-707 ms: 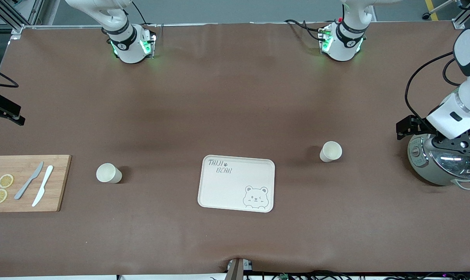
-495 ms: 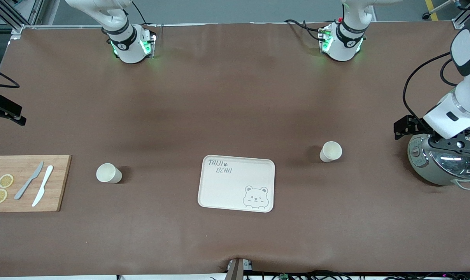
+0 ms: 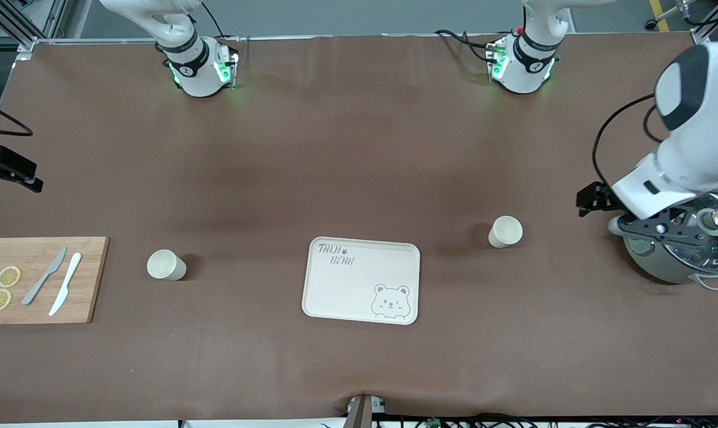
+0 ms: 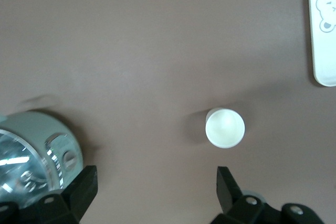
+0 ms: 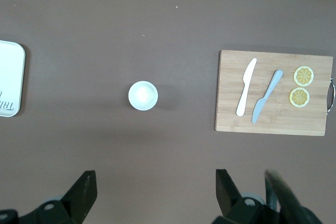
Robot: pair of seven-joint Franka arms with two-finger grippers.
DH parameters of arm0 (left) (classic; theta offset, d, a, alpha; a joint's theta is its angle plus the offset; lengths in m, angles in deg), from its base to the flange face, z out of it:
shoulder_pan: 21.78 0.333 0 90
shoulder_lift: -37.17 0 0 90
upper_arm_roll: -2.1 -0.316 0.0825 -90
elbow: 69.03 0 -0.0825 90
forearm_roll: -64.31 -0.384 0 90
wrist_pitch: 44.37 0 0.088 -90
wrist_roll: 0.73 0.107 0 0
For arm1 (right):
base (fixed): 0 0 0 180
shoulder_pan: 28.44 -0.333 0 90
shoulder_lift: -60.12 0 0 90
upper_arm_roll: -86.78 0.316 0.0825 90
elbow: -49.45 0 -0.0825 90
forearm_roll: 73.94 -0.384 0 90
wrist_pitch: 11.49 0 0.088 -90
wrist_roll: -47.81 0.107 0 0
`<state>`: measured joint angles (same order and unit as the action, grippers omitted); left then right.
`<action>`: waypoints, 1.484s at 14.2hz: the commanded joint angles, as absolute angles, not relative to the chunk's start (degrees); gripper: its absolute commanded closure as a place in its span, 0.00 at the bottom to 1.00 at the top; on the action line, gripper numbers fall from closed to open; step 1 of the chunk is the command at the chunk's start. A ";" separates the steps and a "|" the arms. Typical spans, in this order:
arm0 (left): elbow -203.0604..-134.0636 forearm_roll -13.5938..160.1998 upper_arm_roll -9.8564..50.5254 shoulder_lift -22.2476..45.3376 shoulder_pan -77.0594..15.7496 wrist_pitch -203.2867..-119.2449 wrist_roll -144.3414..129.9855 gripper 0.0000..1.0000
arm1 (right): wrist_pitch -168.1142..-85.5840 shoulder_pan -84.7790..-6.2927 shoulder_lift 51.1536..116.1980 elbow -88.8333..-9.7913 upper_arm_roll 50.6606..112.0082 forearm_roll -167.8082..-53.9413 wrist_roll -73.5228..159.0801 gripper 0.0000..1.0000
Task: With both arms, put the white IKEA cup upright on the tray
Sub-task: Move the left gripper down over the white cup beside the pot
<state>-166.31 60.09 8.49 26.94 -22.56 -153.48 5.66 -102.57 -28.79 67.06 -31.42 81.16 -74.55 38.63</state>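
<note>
**Weighing two light cups beside the tray**

Starting from the side nearest the front camera, the tray (image 3: pixel 362 280) lay flat and had nothing on it. One white cup (image 3: pixel 166 264) stood well apart from the tray toward the right arm's end of the table. The second cup (image 3: pixel 505 231) stood nearer to the tray, toward the left arm's end and a little farther from the front camera than the tray's farther edge. Both stood with the mouth up.

Each cup looked small, stiff and light, with a smooth wall that could slip between the pads. I could not tell if it was plastic or ceramic, so a gentle grip seemed wise. The best hold was probably across the wall near the rim, or one finger inside and one outside.

The left gripper (image 4: pixel 156 192) hung with its fingers spread wide and nothing between them, over bare table between the second cup and the cooker (image 3: pixel 668 261). The right gripper (image 5: pixel 156 198) was spread and empty as well, high over the table, with the first cup and the cutting board (image 5: pixel 273 93) in its view.

Some things were hard to make out. No handle showed on either cup. The left arm covered part of the cooker's lid. Both wrist views cut off most of the tray, and a dark blurred shape at the corner of the right wrist view could not be named.
</note>
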 commanded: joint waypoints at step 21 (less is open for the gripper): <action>-189.61 58.95 11.41 16.96 -22.22 -184.90 -2.31 0.00 | -106.05 -28.96 66.89 -37.11 81.69 -75.26 39.63 0.00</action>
